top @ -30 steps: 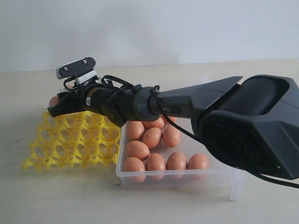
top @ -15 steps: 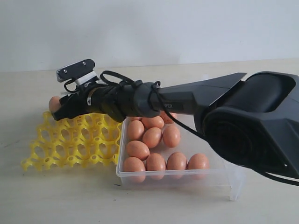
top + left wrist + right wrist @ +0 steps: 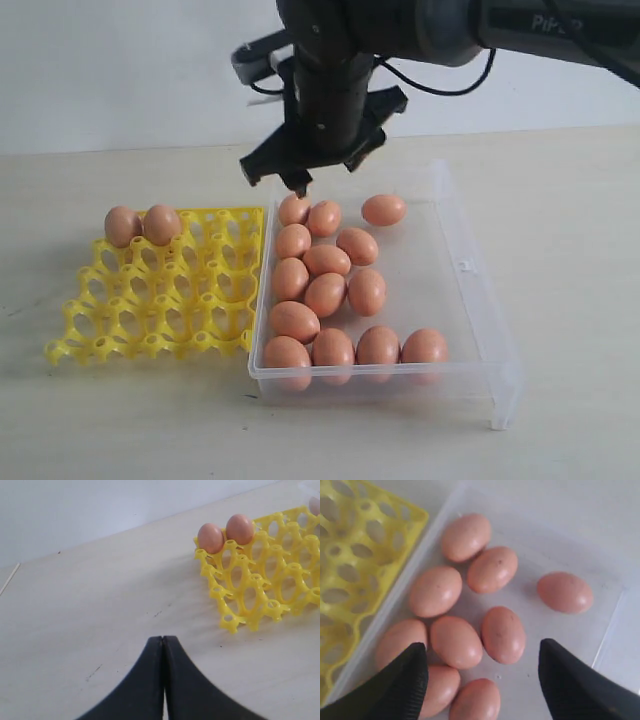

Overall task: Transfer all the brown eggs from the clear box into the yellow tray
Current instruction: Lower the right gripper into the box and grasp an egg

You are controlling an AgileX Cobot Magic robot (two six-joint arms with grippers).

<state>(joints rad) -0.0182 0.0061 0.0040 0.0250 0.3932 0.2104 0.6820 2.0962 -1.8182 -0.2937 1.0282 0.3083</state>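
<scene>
two brown eggs trayed; arm reads "pip"

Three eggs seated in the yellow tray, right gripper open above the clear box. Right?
No: two brown eggs sit in the yellow tray, not three, as the exterior view shows. The right gripper is open above the clear box.

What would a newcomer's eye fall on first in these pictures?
A cluster of brown eggs fills the left side of the clear box. Beside it lies the bright yellow tray, with just two eggs side by side in its far left corner. The black right end effector hangs open above the box's far end.
</scene>
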